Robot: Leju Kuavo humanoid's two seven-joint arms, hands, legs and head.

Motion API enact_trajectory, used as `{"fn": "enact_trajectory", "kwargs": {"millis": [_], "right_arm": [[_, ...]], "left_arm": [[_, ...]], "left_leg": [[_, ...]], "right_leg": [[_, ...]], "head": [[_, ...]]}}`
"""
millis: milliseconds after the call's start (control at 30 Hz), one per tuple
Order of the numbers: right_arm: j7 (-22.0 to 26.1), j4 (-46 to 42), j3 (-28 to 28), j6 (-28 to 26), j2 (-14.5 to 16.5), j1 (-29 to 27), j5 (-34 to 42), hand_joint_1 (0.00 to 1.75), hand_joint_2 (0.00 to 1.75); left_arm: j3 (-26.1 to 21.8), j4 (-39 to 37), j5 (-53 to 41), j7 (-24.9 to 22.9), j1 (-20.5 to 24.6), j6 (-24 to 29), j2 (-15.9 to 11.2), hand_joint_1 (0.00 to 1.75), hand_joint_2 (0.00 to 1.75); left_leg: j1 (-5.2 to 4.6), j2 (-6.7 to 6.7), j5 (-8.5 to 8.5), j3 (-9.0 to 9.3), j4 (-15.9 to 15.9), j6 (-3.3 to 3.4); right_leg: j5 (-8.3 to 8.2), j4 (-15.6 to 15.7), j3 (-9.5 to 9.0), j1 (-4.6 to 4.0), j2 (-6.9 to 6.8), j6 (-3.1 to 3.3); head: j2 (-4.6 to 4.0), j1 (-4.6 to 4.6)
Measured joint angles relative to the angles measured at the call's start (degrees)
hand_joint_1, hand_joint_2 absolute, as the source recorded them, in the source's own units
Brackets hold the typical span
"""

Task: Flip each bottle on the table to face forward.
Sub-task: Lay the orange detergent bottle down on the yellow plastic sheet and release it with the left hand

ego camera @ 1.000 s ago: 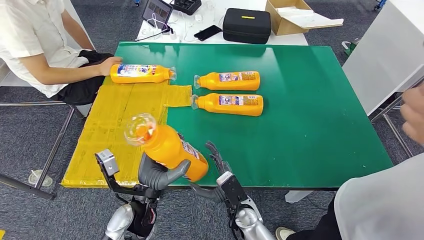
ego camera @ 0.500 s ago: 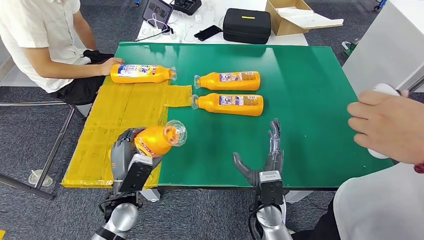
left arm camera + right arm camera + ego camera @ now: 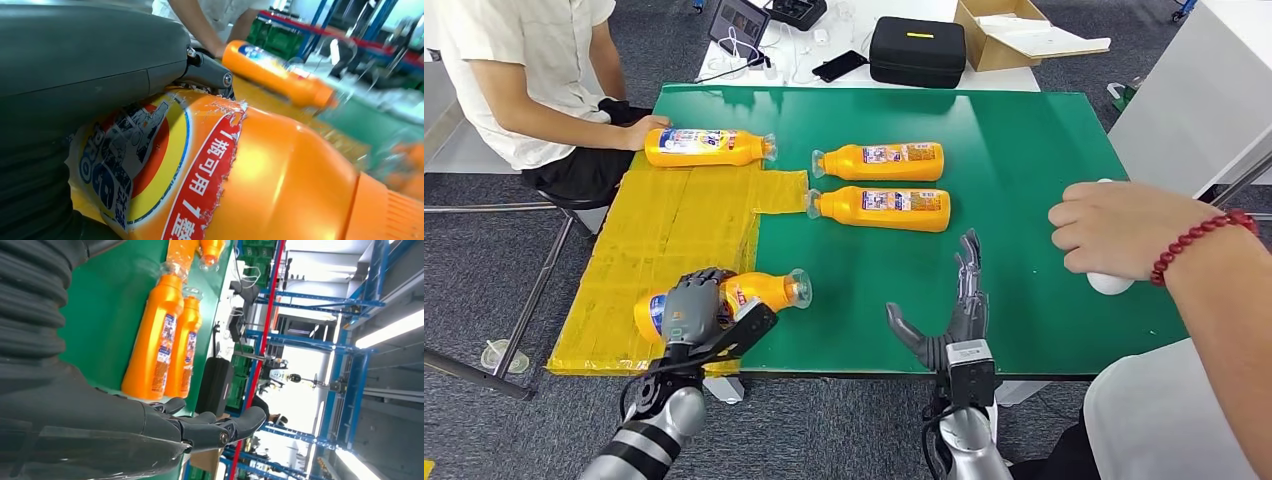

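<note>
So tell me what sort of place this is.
Probably a robot test or data-collection lab: a green table laid with orange bottles, people seated around it, blue steel racking, and a tablet on the desk behind.

Orange bottles (image 3: 886, 209), green table (image 3: 1044, 200), yellow mat (image 3: 664, 230).

Beyond the green table's far edge a black zip case (image 3: 917, 49) sits between a phone (image 3: 840, 65) and an open cardboard box (image 3: 1022, 34), a seated person (image 3: 529, 80) at the far-left corner, yellow mat (image 3: 664, 250) along the left edge.
</note>
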State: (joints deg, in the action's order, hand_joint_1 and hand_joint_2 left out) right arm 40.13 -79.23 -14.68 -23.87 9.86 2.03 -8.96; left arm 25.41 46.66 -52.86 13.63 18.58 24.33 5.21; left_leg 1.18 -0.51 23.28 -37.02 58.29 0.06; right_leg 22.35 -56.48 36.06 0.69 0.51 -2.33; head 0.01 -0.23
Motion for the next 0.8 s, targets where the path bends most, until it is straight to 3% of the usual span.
{"fn": "enact_trajectory", "kwargs": {"millis": [267, 467, 533, 667, 733, 800], "right_arm": [[0.0, 1.6, 0.0, 0.3, 0.2, 1.1, 0.1, 0.0, 1.75], [0.0, 2.5, 0.1, 0.3, 0.3, 1.4, 0.2, 0.0, 1.75], [0.0, 2.8, 0.2, 0.4, 0.3, 1.4, 0.4, 0.0, 1.75], [0.0, 3.6, 0.4, 0.6, 0.3, 1.5, 0.8, 0.0, 1.75], [0.0, 3.9, 0.5, 0.7, 0.3, 1.7, 0.9, 0.0, 1.75], [0.0, 4.2, 0.6, 1.0, 0.3, 1.7, 1.0, 0.0, 1.75]], "left_arm": [[0.6, -10.0, -2.2, -1.5, 6.9, -3.2, -0.1, 1.73, 1.75], [1.2, -12.9, -2.7, -2.0, 8.7, -4.8, -0.1, 1.44, 1.75], [1.4, -14.2, -3.0, -2.4, 9.5, -6.6, -0.1, 1.21, 1.75], [1.7, -16.4, -3.0, -2.6, 11.1, -9.9, -0.1, 0.29, 1.75], [1.8, -17.3, -2.8, -2.5, 11.8, -11.2, -0.1, 0.1, 1.75], [1.9, -17.9, -2.4, -2.3, 12.3, -12.9, -0.1, 0.04, 1.75]], "left_leg": [[0.0, -0.01, 0.0, 0.01, 0.0, 0.0], [0.0, -0.01, 0.0, 0.03, 0.0, -0.01], [0.0, -0.01, 0.0, 0.08, 0.0, -0.01], [0.0, -0.02, 0.01, 0.25, 0.0, -0.02], [0.0, -0.02, 0.01, 0.32, 0.0, -0.02], [0.0, -0.02, 0.0, 0.36, 0.0, -0.03]], "right_leg": [[0.0, 0.0, -0.02, 0.0, 0.0, 0.0], [0.0, 0.0, -0.04, 0.0, 0.0, 0.0], [0.0, 0.0, -0.1, 0.0, 0.0, 0.0], [0.0, 0.0, -0.26, 0.0, 0.0, 0.0], [0.0, 0.0, -0.31, 0.0, 0.0, 0.01], [-0.01, 0.0, -0.34, 0.0, 0.0, 0.02]], "head": [[-0.01, 0.01], [-0.01, -0.01], [-0.01, 0.0], [-0.01, -0.01], [-0.01, -0.01], [-0.01, -0.01]]}}
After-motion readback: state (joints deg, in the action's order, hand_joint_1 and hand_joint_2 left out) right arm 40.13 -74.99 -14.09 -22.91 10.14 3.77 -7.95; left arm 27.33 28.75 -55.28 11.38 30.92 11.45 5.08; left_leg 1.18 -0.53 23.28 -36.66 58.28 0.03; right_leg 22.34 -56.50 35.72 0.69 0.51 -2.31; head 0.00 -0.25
